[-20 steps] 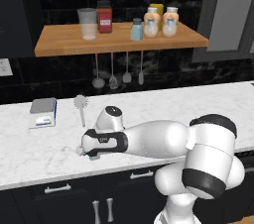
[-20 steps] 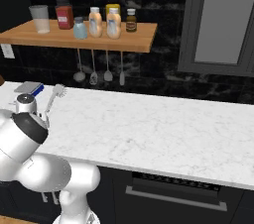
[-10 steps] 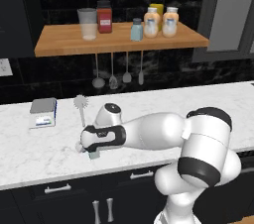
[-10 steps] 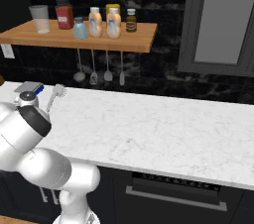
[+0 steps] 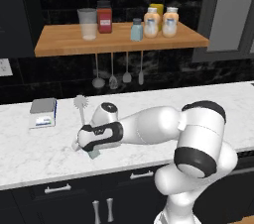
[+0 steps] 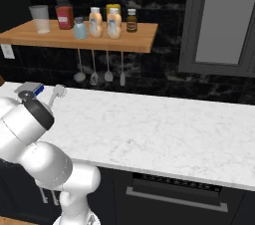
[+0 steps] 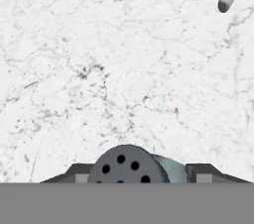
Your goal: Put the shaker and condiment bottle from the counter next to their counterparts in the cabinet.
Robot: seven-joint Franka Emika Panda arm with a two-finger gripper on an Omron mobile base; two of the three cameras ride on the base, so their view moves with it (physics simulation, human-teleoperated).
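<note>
The teal shaker (image 5: 94, 154) sits low at the counter's (image 5: 198, 104) front left, under my hand. My gripper (image 5: 92, 148) is shut on it. In the hand view its dark grey holed cap (image 7: 126, 163) lies between my two fingertips (image 7: 82, 171), with teal glass showing on its right side. On the brown wooden shelf (image 5: 64, 44), two orange-tan bottles (image 5: 151, 22) (image 5: 170, 21) with white labels stand side by side. I cannot tell which of them came from the counter. A pale blue shaker (image 5: 136, 29) stands just left of them.
A glass cup (image 5: 88, 24), a red jar (image 5: 104, 17) and a dark brown bottle (image 6: 131, 20) share the shelf. Metal utensils (image 5: 119, 72) hang below it. A dish brush (image 5: 80, 106) lies beside my hand, with a small box (image 5: 43, 111) further left.
My arm has shifted and its elbow has risen. The hand has settled over the shaker, whose teal glass now shows beneath it.
</note>
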